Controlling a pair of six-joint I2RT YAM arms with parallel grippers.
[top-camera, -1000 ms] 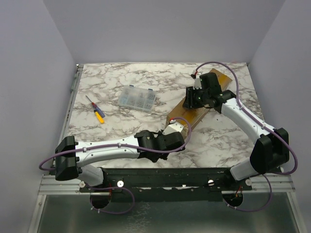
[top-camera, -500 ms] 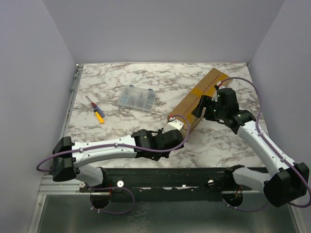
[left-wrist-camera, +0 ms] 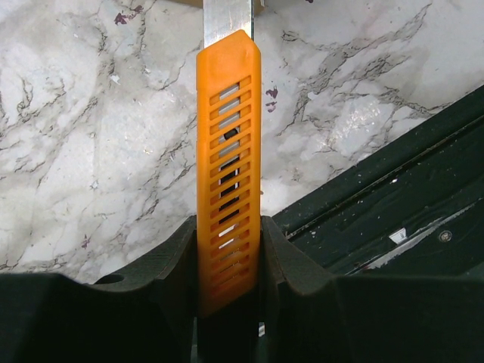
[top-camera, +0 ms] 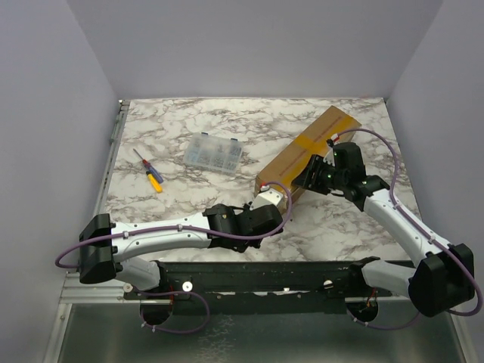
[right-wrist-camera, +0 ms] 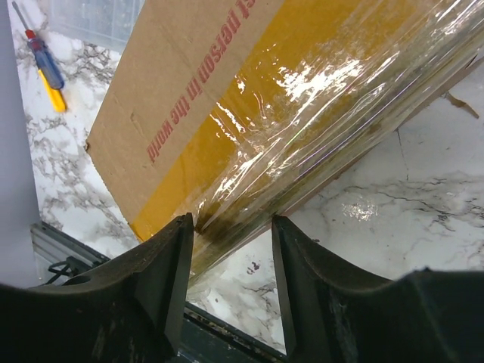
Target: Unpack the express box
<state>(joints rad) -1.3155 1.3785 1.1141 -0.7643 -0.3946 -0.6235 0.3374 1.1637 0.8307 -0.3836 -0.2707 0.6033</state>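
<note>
**Top view:** The express box [top-camera: 306,145] lies diagonally on the right half of the marble table [top-camera: 189,121], with a tan tape strip along its top. No print can be read from here. The L gripper [top-camera: 268,198] sits at the box's near-left end. The R gripper [top-camera: 312,175] is at the box's near long side, close to its near end. A clear compartment case [top-camera: 214,153] and a screwdriver [top-camera: 149,170] lie well apart to the left.

**L wrist:** The L gripper [left-wrist-camera: 229,242] is clamped on an orange utility knife [left-wrist-camera: 229,151] with its steel blade [left-wrist-camera: 227,19] extended. The blade tip points at a brown sliver at the top edge, prob. the box.

**R wrist:** Red print on the cardboard reads "…person in the world", with the first letters cut off. The tape lies under glossy clear film. The R gripper [right-wrist-camera: 231,223] has its jaws apart, w/ the box's lower taped edge [right-wrist-camera: 227,227] at their tips. Whether the pads touch it isn't clear.

**Vs. 1 s ago:** The R wrist was over the box's top, nearer the far end. It has since come down to the near side, and its elbow has swung toward the base rail. The box, L arm, case and screwdriver look approx. unmoved.
</note>
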